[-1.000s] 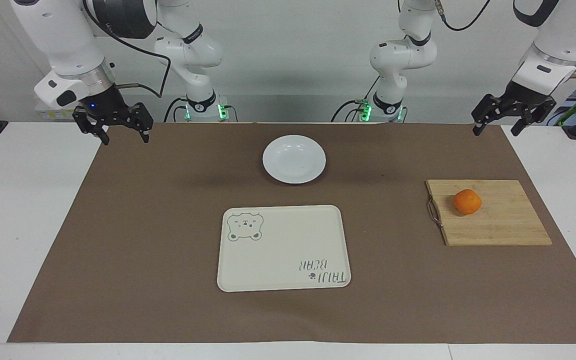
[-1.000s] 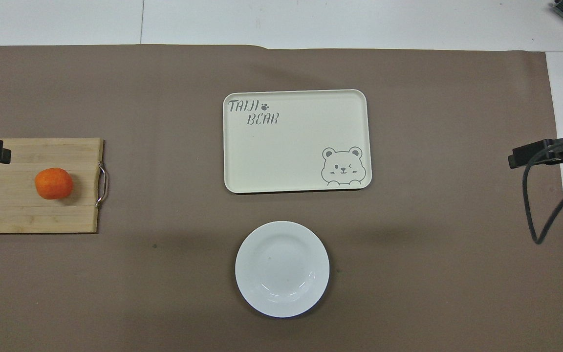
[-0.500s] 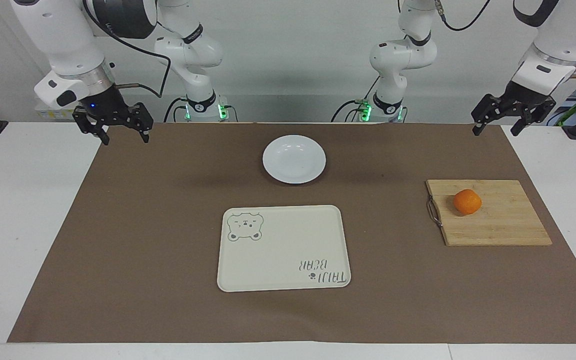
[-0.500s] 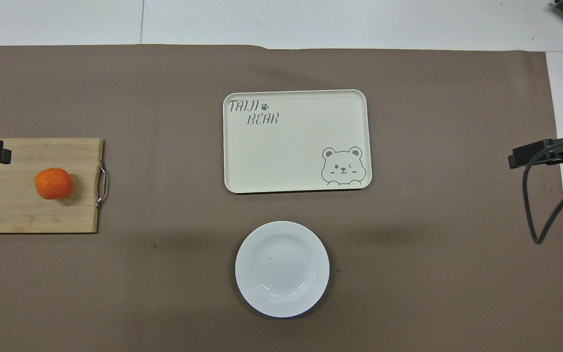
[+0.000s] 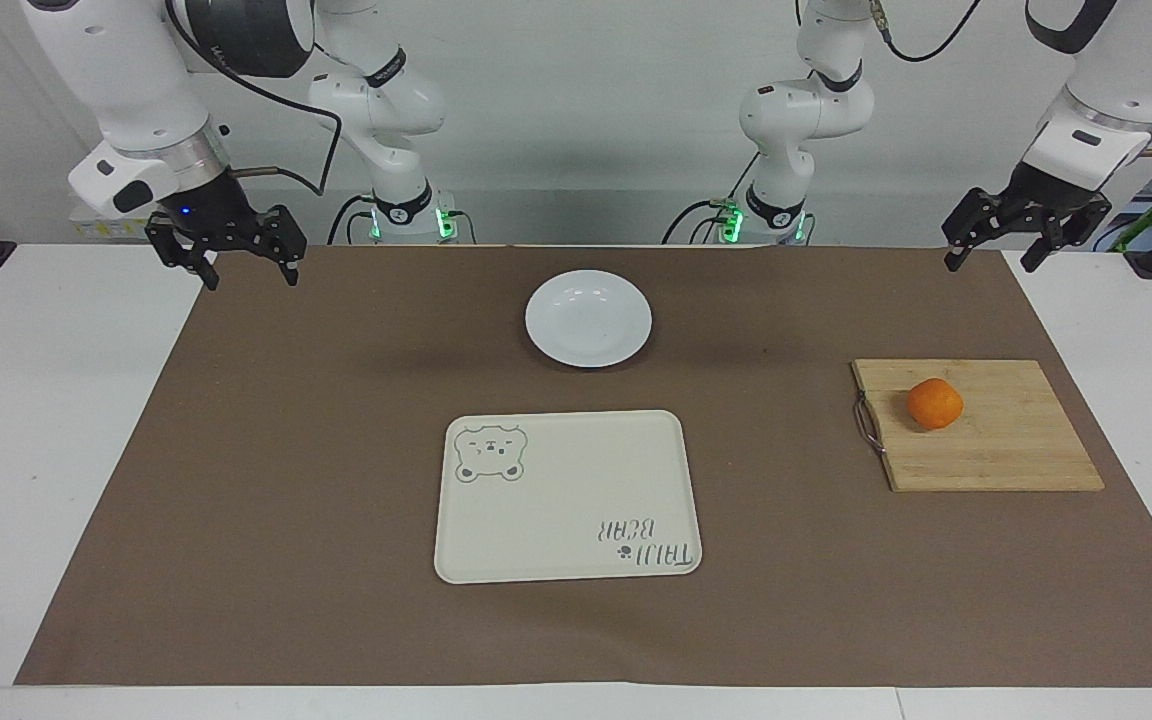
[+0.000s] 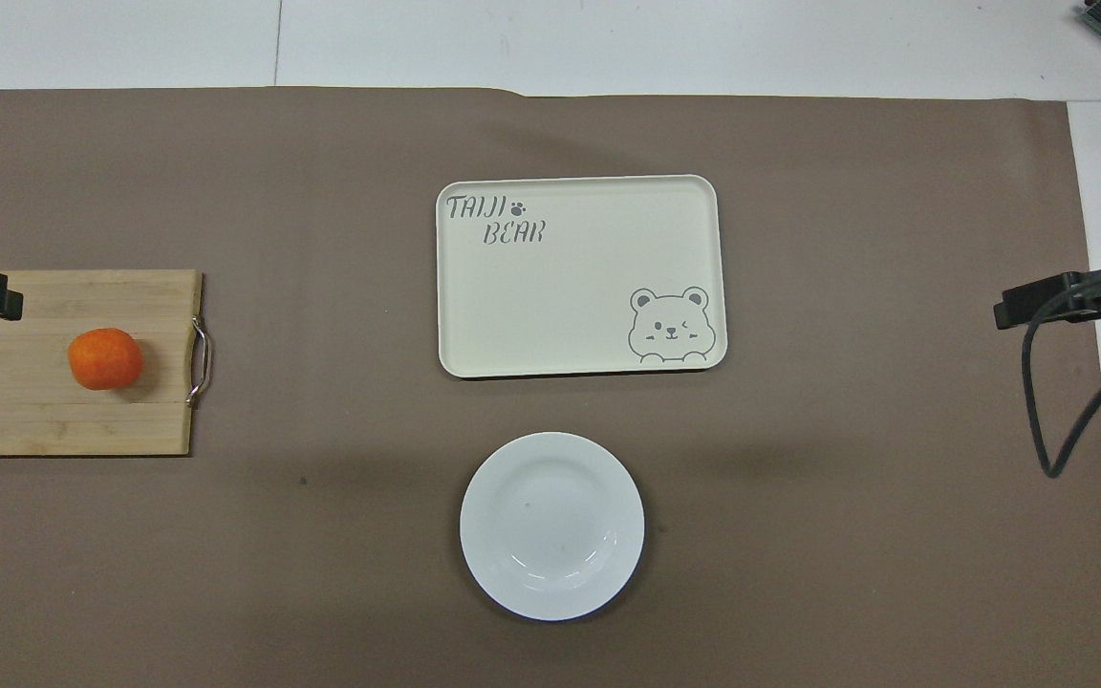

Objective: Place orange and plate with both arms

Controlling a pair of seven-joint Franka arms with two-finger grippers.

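orange (image 5: 934, 403) unobstructed above, plate (image 5: 588, 317) standing alone

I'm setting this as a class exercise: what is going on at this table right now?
Nothing is being handled yet. The left gripper and right gripper hang open and empty at the mat's corners. The orange sits on the cutting board, and the plate lies empty, nearer the robots than the bare tray.

Stuff cut off at the frame edges

Overhead, the rectangular bamboo cutting board (image 6: 53, 411) runs off the edge; both arms barely poke in.
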